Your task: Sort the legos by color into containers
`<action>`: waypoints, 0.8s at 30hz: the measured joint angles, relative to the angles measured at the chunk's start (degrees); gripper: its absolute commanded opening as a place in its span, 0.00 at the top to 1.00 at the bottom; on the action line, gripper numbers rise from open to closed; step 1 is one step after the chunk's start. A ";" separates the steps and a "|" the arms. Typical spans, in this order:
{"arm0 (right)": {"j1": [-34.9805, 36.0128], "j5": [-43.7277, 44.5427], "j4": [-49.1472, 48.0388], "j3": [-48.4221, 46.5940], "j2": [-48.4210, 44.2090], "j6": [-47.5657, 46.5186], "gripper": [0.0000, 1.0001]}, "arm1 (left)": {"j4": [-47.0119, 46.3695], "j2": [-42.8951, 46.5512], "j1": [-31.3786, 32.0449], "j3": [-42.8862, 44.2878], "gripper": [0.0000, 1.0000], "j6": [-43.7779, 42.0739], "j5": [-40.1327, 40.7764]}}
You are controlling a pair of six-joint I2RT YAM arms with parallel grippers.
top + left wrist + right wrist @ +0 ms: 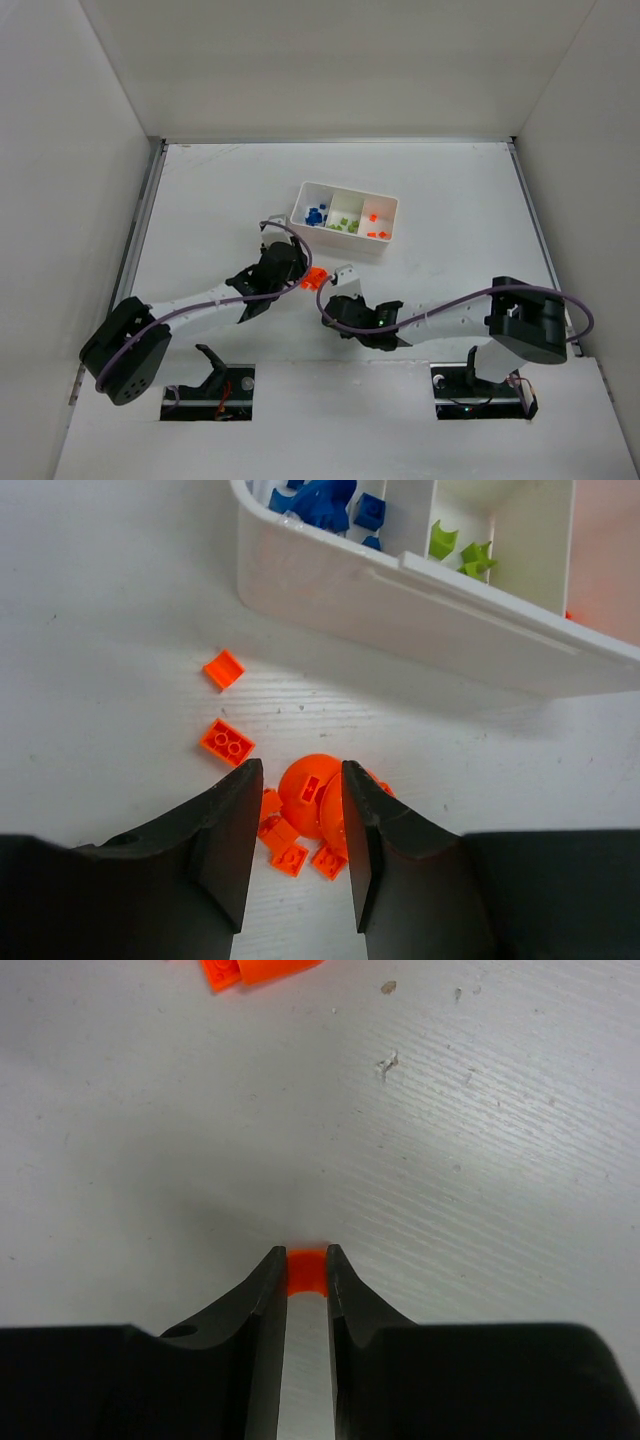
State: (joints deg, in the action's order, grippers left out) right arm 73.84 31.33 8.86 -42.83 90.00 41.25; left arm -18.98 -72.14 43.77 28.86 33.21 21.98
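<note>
The white tray [345, 243] is sitting near the middle of the bench [460, 200], slightly turned, with its three compartments lying side by side. Blue legos [314, 215] are resting in the left compartment, lime green legos [346, 225] in the middle one and a few orange legos [375, 226] in the right one. Just in front of the tray, a cluster of loose orange legos [314, 279] is lying on the bench, and both arms are reaching in toward it from either side. The left tool [297, 770] is hovering low over this cluster with its jaws standing apart and gripping nothing. Between and just beyond its fingertips [245, 780] a large rounded orange piece [305, 792] is sitting on the bench. Small flat orange bricks are lying around the rounded piece, two of them [227, 742] off to the left and others [290, 858] crowding its base. In the left wrist view the tray's near wall [400, 600] is running across the top, with blue pieces [320, 500] and green pieces [445, 540] showing over its rim. The right tool [306, 1255] is sitting close to the bench, just beside the cluster, and its jaws are pinching a small orange brick [306, 1270], which is filling the narrow gap between the fingertips. Whether that brick is touching the bench or hanging clear of it cannot be told. Another orange piece [255, 970] is lying at the top edge of the right wrist view, apart from the pinched brick.
</note>
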 measured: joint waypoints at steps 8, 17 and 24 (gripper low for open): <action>-6.67 -0.44 2.16 -0.55 -9.53 -4.74 0.83 | 1.09 2.27 4.13 -1.81 0.65 2.29 2.10; -29.53 -6.03 -4.66 -8.98 -12.24 -14.19 0.83 | 0.92 2.80 9.66 -2.16 0.66 6.78 4.66; -37.11 -8.92 -7.43 -14.86 -1.95 -17.62 0.62 | -0.07 -1.16 10.67 -1.81 0.65 5.77 6.71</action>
State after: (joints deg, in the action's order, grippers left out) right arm 36.73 22.41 1.43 -57.69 88.05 23.64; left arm -19.05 -73.30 54.43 27.05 38.98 28.69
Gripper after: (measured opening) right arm 0.311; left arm 0.345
